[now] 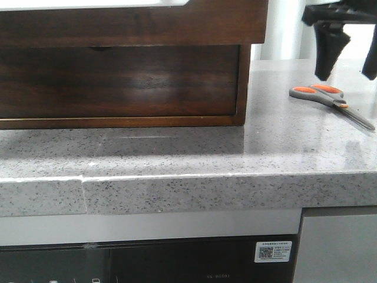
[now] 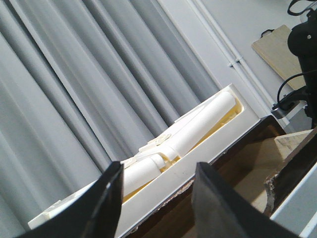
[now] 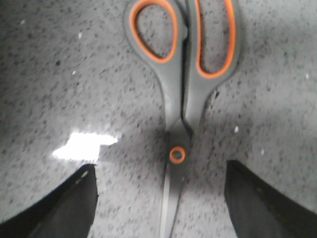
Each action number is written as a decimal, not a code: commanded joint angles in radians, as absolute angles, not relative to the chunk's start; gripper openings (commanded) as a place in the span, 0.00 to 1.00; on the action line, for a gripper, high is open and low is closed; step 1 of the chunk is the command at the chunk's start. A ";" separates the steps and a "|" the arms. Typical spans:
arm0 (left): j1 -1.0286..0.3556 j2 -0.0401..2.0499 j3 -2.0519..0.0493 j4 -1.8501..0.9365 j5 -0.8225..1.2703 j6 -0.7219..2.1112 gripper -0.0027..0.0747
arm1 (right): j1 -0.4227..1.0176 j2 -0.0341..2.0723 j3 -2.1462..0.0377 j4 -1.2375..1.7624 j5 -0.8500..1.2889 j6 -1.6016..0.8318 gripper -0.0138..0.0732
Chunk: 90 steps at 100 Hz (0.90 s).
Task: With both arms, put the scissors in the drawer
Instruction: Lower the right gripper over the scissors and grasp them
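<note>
Reaching stage: drawer [image 1: 118, 79] far left of the right gripper [image 1: 347, 68], front pulled out, open. Left gripper [image 2: 156, 203] spread wide on nothing. Scissors [image 3: 181, 94] flat on countertop [image 1: 283, 147], directly under the wide-open right gripper. Next: descend, straddle pivot, close.

We find only one label, a small white sticker [image 1: 273, 251] with a QR code on the dark appliance front [image 1: 177, 262] below the countertop [image 1: 177, 188]. Its print is too small for us to read, and it sits well below the right gripper [image 1: 347, 56] jaws.

Bright glare shone on the tabletop [image 3: 84, 146], the scissors [image 3: 181, 99] looked sharp, and the drawer [image 1: 118, 82] was dark.
</note>
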<state>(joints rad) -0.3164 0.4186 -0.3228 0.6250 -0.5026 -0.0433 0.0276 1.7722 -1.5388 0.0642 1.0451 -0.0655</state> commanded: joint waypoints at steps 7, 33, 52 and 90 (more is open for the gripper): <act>-0.324 0.422 -0.350 0.590 -0.554 -0.058 0.39 | 0.028 1.788 -1.651 0.045 1.068 -0.078 0.67; -0.324 0.422 -0.350 0.590 -0.554 -0.058 0.39 | 0.026 1.898 -1.806 0.017 1.224 -0.078 0.63; -0.324 0.422 -0.350 0.590 -0.554 -0.058 0.39 | 0.026 1.940 -1.835 0.010 1.251 -0.078 0.62; -0.324 0.422 -0.350 0.590 -0.554 -0.058 0.39 | 0.026 1.982 -1.835 0.010 1.261 -0.078 0.62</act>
<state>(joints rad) -0.3164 0.4186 -0.3228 0.6250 -0.5026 -0.0433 0.0276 2.0370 -1.8044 0.0235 1.2285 -0.0674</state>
